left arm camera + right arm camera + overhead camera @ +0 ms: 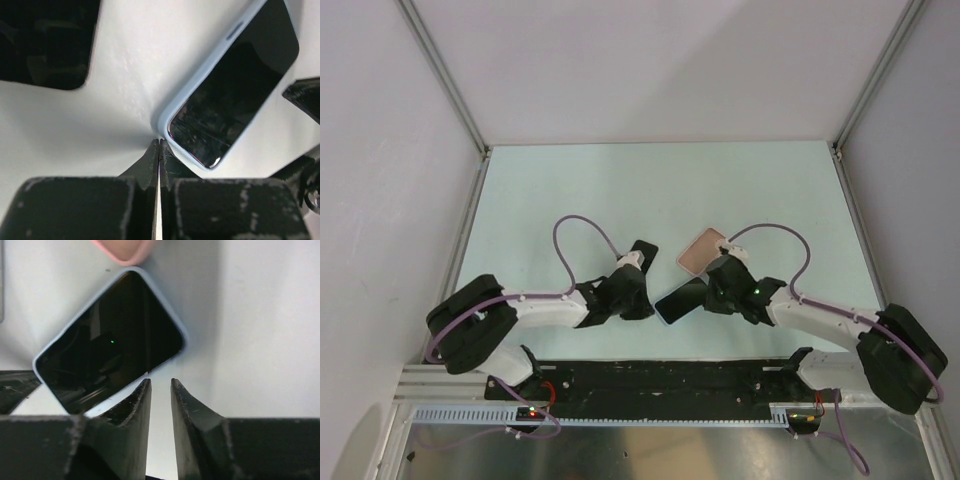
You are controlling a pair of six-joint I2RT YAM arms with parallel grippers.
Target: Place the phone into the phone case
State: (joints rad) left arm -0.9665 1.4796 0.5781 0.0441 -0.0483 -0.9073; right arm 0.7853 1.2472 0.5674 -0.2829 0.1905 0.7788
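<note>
Phone (pixel 678 300) lying screen-up beside phone case (pixel 703 250)
Left gripper (pixel 159 145) pressed together, touching phone corner, right gripper (pixel 160 385) slightly parted; black slab (pixel 45 40) sitting nearby on pale table (pixel 620 190), white walls (pixel 650 70) enclosing

Closed left tool (pixel 159 146), tips at phone (pixel 235 95) corner — glossy screen up

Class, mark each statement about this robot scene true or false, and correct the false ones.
1. The phone lies screen up. True.
2. The phone sits inside the phone case. False: it lies beside the empty case.
3. The left fingers are pressed together. True.
4. The right fingers clamp the phone. False: they stand slightly apart with nothing between them.
</note>
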